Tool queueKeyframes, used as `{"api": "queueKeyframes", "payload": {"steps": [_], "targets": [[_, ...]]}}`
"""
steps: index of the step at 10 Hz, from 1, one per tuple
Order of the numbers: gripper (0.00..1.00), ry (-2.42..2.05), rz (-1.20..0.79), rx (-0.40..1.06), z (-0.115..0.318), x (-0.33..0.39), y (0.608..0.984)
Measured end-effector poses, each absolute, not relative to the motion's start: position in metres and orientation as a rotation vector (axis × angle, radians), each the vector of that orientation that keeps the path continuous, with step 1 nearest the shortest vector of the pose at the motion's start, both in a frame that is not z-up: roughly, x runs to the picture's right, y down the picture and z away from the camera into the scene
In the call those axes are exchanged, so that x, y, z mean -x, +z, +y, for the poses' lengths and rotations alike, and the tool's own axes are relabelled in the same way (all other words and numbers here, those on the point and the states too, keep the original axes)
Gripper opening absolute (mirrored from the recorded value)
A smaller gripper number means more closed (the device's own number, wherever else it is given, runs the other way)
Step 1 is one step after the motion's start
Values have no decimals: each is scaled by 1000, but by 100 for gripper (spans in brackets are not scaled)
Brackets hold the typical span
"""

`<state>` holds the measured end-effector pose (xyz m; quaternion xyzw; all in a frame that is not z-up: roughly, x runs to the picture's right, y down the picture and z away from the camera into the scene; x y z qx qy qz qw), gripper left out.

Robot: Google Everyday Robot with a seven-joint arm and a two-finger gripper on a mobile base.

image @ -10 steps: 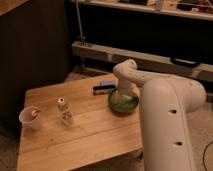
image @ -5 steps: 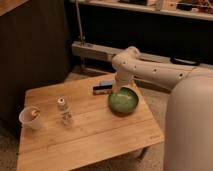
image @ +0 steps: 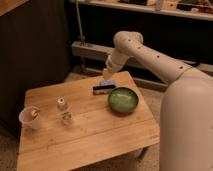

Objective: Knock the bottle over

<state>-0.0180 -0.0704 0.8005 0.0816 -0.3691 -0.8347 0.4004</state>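
Cup (image: pixel 30 118): you have a white paper cup at the table's 9 o'clock edge. It stands upright with something small and orange-brown inside, and it sits where it sat half a second ago.

Bottle (image: pixel 64 110): the small clear bottle with the white cap stands upright at 3 o'clock of the cup, near it but apart. It has not been knocked over and has not shifted since the earlier frames. Nothing touches it.

Table (image: pixel 95 137): the low wooden top carries everything, and its position in your view is unchanged.

Dark object (image: pixel 103 88): a flat dark item lies near the far edge, at about 1 o'clock from the table's centre and just at 10 o'clock of the bowl. It is in the same spot as before.

Gripper (image: pixel 107 75): it hangs high over the table, at 2 o'clock from the bottle and well apart from it. Half a second ago it hung over the bowl, so it has swung toward 9 o'clock. You cannot tell whether it is open or closed.

Bowl (image: pixel 123 99): the green bowl sits at 3 o'clock of the table's centre. It is now uncovered, where the wrist overlapped it earlier.

Arm (image: pixel 150 57): the white arm reaches in from 3 o'clock, with its elbow higher than before.
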Motion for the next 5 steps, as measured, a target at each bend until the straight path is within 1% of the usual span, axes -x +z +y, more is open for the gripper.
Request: {"api": "queueKeyframes", "payload": {"steps": [1, 2, 5], "targets": [[0, -2134, -1018, -246, -59, 46, 805], [0, -2151, -1063, -252, -44, 63, 809], [0, -2223, -1138, -235, 16, 105, 828]]}}
